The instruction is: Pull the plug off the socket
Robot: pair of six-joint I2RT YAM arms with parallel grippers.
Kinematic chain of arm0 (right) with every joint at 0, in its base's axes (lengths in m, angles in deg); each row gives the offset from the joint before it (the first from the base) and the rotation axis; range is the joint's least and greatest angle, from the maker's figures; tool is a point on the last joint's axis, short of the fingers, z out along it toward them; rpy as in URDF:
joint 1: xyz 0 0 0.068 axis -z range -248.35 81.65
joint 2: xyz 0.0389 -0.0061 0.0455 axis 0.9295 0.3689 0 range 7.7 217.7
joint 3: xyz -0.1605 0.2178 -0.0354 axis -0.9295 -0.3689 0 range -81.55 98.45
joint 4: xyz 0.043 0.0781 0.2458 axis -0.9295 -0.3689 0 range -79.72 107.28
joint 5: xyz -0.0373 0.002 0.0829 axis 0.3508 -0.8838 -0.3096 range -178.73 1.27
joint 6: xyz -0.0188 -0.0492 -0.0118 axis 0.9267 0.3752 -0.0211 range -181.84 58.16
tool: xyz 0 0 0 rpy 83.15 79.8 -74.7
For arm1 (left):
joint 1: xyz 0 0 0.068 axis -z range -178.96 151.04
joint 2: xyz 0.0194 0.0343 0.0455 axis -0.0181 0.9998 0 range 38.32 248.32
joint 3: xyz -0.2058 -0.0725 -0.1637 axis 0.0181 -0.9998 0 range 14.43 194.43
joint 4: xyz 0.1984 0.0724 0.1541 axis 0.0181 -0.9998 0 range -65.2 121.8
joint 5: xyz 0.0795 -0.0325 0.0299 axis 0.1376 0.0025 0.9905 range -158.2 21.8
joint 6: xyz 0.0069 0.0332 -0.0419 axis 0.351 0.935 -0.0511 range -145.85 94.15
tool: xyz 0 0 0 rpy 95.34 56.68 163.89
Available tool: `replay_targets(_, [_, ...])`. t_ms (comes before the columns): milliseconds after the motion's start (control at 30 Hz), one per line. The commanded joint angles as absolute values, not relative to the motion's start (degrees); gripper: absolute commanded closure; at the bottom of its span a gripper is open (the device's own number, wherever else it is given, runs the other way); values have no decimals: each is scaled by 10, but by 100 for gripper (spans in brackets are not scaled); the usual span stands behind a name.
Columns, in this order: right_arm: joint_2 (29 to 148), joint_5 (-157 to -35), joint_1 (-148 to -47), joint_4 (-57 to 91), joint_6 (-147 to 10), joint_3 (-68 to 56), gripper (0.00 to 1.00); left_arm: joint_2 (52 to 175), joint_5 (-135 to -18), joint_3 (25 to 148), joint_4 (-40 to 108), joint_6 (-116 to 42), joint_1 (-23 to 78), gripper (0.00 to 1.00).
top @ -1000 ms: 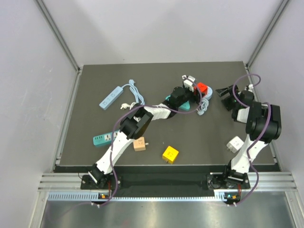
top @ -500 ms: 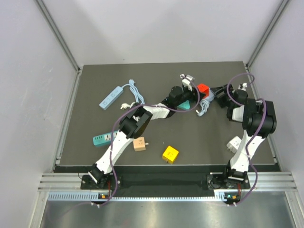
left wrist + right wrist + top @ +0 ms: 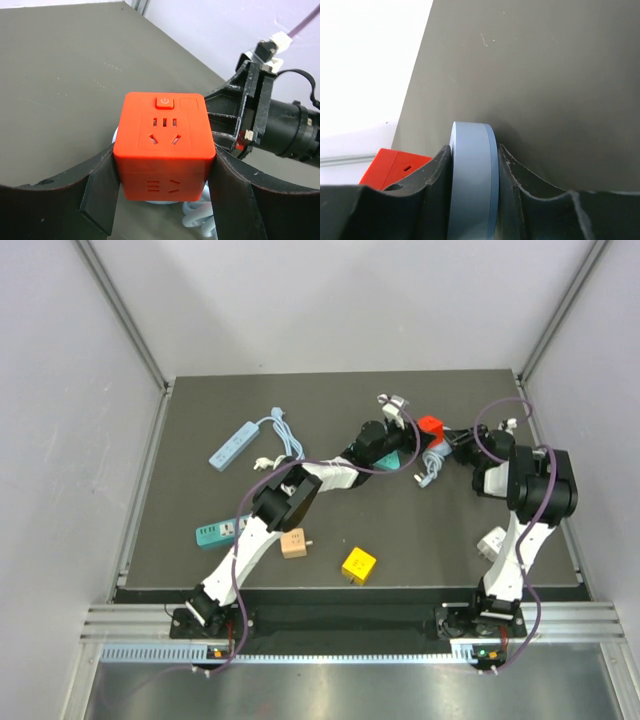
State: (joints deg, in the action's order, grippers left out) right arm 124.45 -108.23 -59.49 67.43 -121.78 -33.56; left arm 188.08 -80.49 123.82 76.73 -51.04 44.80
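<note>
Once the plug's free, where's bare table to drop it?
Bare mat between yellow cube and white adapter, and along the far edge beyond the light blue strip. Crowded around the orange socket and blue round socket.

Partly cropped grey-blue round socket at bottom edge, orange socket cube [image 3: 395,164] mostly behind right gripper [image 3: 473,152], coiled cable [image 3: 194,219] largely under cube

- Top external view: high above and behind the arm bases, looking down on the whole table [image 3: 190,500] from far off.
- Left wrist view: close over the red socket cube [image 3: 165,145], facing across the table's right side.
- Right wrist view: very close along the blue round socket, low over the table; the cube shows in all three.
</note>
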Motion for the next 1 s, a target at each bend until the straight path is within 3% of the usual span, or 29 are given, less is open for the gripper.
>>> replay_targets(0, [1202,-1056,-613,645,-1167,-355,100,1818,-766,1241,920,-554,450,100])
replay_targets(400, [1165,-983,-615,572,-1144,-361,100,1733,-775,1119,1073,-607,432,100])
replay_targets(700, [1176,-1000,-600,610,-1162,-364,100,1701,-814,1101,1017,-557,434,100])
replay_targets(767, [1183,-1008,-595,608,-1156,-358,95,1678,-827,1079,993,-549,439,100])
replay_targets(800, [1184,-1011,-594,600,-1155,-348,84,1665,-840,1069,978,-531,443,100])
replay_targets(967, [1197,-1026,-590,592,-1147,-333,64,1539,-834,975,820,-439,496,100])
